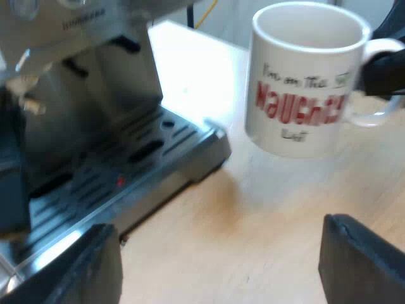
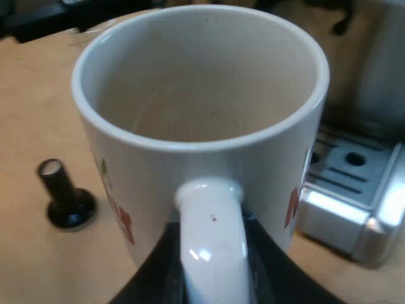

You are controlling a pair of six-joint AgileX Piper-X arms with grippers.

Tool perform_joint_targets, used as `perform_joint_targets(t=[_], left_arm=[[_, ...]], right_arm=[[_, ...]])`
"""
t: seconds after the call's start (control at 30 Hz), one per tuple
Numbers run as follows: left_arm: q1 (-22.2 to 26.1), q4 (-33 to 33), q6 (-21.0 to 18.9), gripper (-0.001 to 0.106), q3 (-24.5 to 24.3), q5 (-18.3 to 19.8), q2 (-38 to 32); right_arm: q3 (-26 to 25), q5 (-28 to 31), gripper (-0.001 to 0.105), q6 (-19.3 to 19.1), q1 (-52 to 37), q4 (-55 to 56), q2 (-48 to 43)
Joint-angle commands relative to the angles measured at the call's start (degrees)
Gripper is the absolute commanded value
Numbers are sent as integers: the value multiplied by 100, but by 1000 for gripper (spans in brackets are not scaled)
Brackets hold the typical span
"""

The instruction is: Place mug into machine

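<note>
A white mug (image 1: 304, 82) with red and dark lettering stands upright and empty just off the corner of the espresso machine's drip tray (image 1: 145, 158). My right gripper (image 2: 212, 253) is shut on the mug's handle (image 2: 212, 234), with a black finger on each side of it. From the left wrist view that gripper (image 1: 383, 73) shows as a dark shape at the handle. I cannot tell whether the mug touches the table. My left gripper (image 1: 221, 253) is open over the bare wood near the tray, with nothing between its fingers.
The espresso machine (image 1: 82, 76) rises behind its slotted metal tray (image 2: 354, 183). A tamper with a black knob (image 2: 63, 196) stands on the wooden table (image 1: 266, 221) beside the mug, on the side away from the machine.
</note>
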Motion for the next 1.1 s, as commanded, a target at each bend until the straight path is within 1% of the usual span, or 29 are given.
perform_joint_targets(t=[0.03, 0.07, 0.13, 0.2, 0.3, 0.37, 0.43, 0.57, 0.6, 0.63, 0.67, 0.7, 0.73, 0.8, 0.83, 0.9, 0.97, 1.03, 1.07, 1.1], left_arm=[[-36, 103, -66, 66, -9, -291, -28], [-36, 107, -66, 66, 20, -384, -28], [-36, 108, -66, 66, 56, -454, -28], [-36, 108, -240, 66, 162, -567, -28], [-36, 6, -440, 66, 383, -589, -28], [-36, -231, -617, 66, 559, -600, -28], [-36, -419, -669, 66, 655, -600, -17], [-36, -669, -649, 66, 716, -600, -17], [-36, -689, -542, 66, 712, -612, -17], [-36, -691, -467, 66, 723, -697, -17], [-5, -689, -467, 66, 738, -843, -17], [18, -689, -468, 66, 744, -901, -17], [122, -714, -453, 66, 776, -956, -17], [392, -771, -453, 66, 842, -921, -17], [628, -831, -453, 66, 897, -810, -17], [1002, -961, -453, 66, 984, -363, -17], [1581, -1049, -275, 66, 1048, 442, -17], [1826, -1048, -167, 66, 1046, 762, -17], [1863, -1048, -152, 66, 1046, 857, -17], [2027, -1048, -116, 66, 1046, 983, -17]], right_arm=[[-117, 228, 0, 236, 237, -235, 81], [-117, 234, 0, 290, 311, -235, 180], [-117, 234, 0, 363, 398, -252, 345], [-117, 234, 0, 378, 412, -333, 546], [-117, 234, 0, 379, 408, -658, 885], [-117, 234, 0, 405, 408, -1015, 1156], [-117, 234, 0, 404, 408, -1193, 1380], [-117, 234, 0, 502, 394, -1435, 1809], [-117, 234, 0, 501, 371, -1546, 1945], [-117, 234, 0, 501, 358, -1662, 2045], [-117, 234, 0, 501, 336, -1806, 2161], [-117, 234, 0, 501, 315, -1940, 2233], [-117, 234, 0, 501, 277, -2062, 2319], [-130, 234, 0, 501, 204, -2213, 2431], [-162, 234, 0, 501, 152, -2249, 2504], [-256, 234, 0, 501, 76, -2248, 2615], [-409, 210, 0, 466, -41, -2248, 2748], [-493, 199, 0, 451, -111, -2248, 2834], [-544, 182, 0, 439, -163, -2248, 2899], [-624, 166, 0, 439, -252, -2248, 3024]])
